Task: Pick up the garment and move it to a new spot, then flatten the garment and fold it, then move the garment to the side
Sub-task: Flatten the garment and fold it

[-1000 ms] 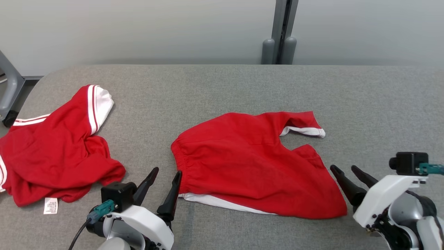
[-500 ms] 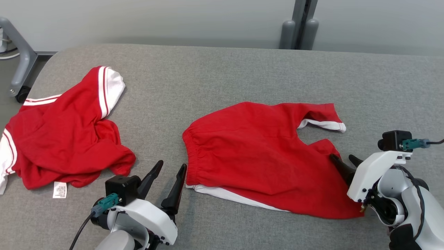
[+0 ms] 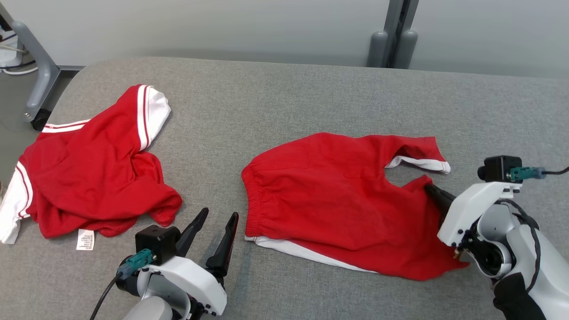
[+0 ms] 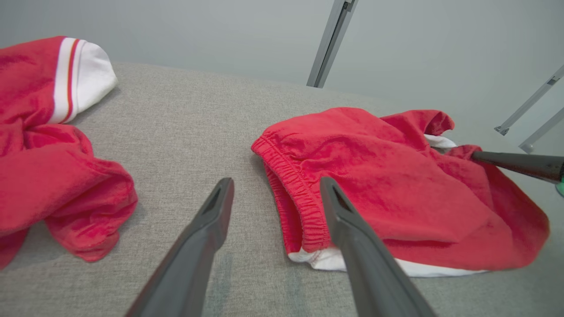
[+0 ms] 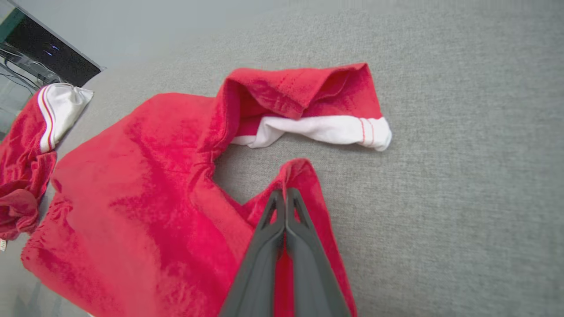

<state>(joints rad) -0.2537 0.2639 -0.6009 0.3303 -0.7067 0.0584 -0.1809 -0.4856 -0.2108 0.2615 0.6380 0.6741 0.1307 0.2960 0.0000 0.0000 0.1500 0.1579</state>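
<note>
**Item 1: right gripper** point(image 3: 428, 187) point(image 5: 282, 192). The two dark fingers are pressed together, tips meeting, and pinch a fold of red cloth at the near leg opening of the garment. Cloth shows in the slit between the fingers in the right wrist view. The white forearm comes in from the lower right of the head view. The wrist is angled so that the fingers slant forward and toward the other arm, low over the table. In the left wrist view the same fingers point(image 4: 478, 156) enter from the right edge, their tip buried in the cloth.

**Item 2: left gripper** point(image 3: 220, 212) point(image 4: 276, 180). Its fingers are spread wide with nothing between them. The forearm rises from the bottom edge and the fingers point forward, tilted slightly toward the right arm. The tips are just clear of the garment's waistband.

**Item 3: garment** point(image 3: 338, 200) point(image 4: 374, 176) point(image 5: 145, 198). A pair of red shorts with white trim, lying mostly flat on the table between the two grippers. The elastic waistband is just beside the left gripper's right finger. One leg hem is in the right gripper, and the other leg lies beyond that gripper's tips with its white trim turned out.

**Item 4: second red garment** point(image 3: 89, 178) point(image 4: 44, 167) point(image 5: 26, 176). Crumpled, with white striped cuffs, it lies outboard of the left gripper and apart from it. A white label point(image 3: 84, 240) sits at its near edge.

**Item 5: table** point(image 3: 284, 102) point(image 4: 176, 123) point(image 5: 462, 132). A grey fabric surface under both grippers.
</note>
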